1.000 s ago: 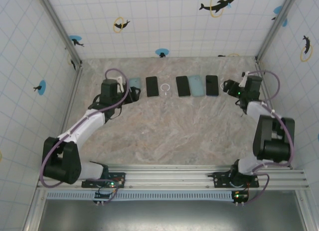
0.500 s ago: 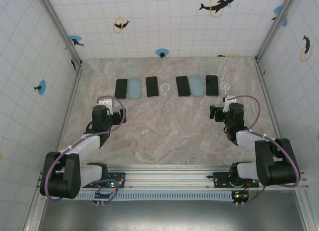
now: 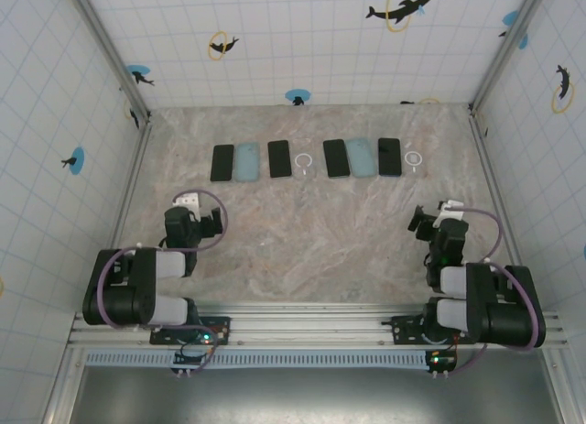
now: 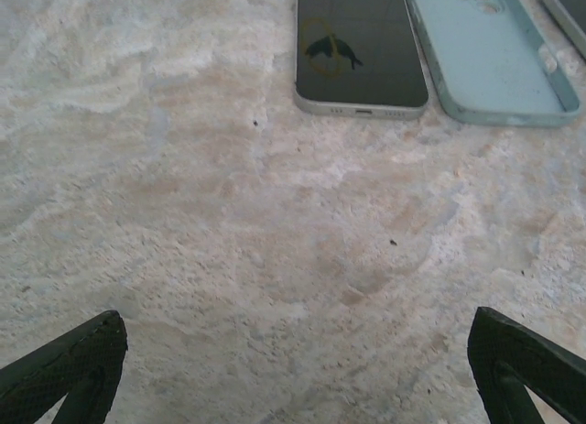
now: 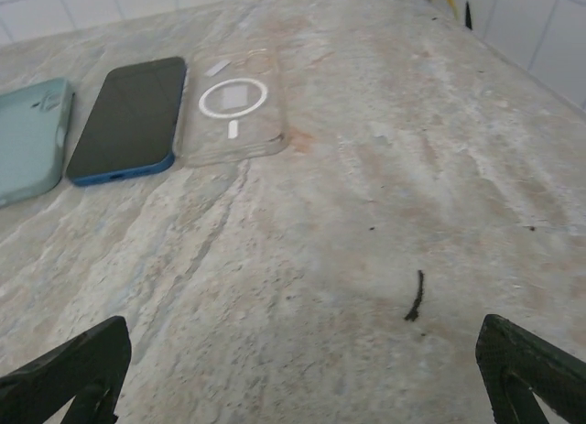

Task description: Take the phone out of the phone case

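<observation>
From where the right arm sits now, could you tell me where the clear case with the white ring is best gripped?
Probably its near short rim or its free right long rim, approached from above. The clear case lies flat on the table, and the blue-edged phone sits close beside its left edge, leaving little room for a pincer finger there.

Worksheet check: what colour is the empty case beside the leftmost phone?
Pale blue-green empty case, best in left wrist view.

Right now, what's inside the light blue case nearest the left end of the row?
Nothing: the light blue case lies open and empty, bare inner floor showing, beside the black phone. Its far end is cut off by the left wrist view's edge.
</observation>
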You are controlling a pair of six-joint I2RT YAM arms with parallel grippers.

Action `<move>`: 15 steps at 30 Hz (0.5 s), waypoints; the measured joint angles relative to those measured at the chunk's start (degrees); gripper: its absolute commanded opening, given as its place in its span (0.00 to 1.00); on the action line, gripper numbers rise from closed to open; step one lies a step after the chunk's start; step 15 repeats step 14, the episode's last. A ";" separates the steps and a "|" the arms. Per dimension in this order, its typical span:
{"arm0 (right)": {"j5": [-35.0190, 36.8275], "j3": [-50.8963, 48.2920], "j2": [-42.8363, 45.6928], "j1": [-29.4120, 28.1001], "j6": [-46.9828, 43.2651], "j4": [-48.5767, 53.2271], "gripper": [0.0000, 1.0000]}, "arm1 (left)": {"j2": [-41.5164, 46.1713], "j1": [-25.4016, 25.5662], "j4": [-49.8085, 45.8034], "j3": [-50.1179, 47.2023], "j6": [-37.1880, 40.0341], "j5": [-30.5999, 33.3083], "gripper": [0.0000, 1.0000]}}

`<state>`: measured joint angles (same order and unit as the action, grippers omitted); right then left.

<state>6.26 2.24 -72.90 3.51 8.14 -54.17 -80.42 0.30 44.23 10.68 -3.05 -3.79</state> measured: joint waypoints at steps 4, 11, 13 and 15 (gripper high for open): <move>-2.25 -0.63 -0.81 -0.15 0.26 -3.69 0.99 | -3.06 -2.23 6.36 -2.01 0.11 -0.17 0.98; -2.16 -1.51 -4.31 -3.39 -1.75 -8.83 0.99 | -4.24 -3.58 14.82 -6.03 0.07 -1.16 0.98; -1.60 -1.51 -6.93 -5.05 -2.71 -11.34 0.99 | -4.24 -3.63 16.98 -6.73 0.07 -1.42 0.98; -1.27 -1.51 -8.74 -5.90 -3.21 -12.33 0.99 | -4.24 -3.63 18.08 -7.19 0.09 -1.53 0.98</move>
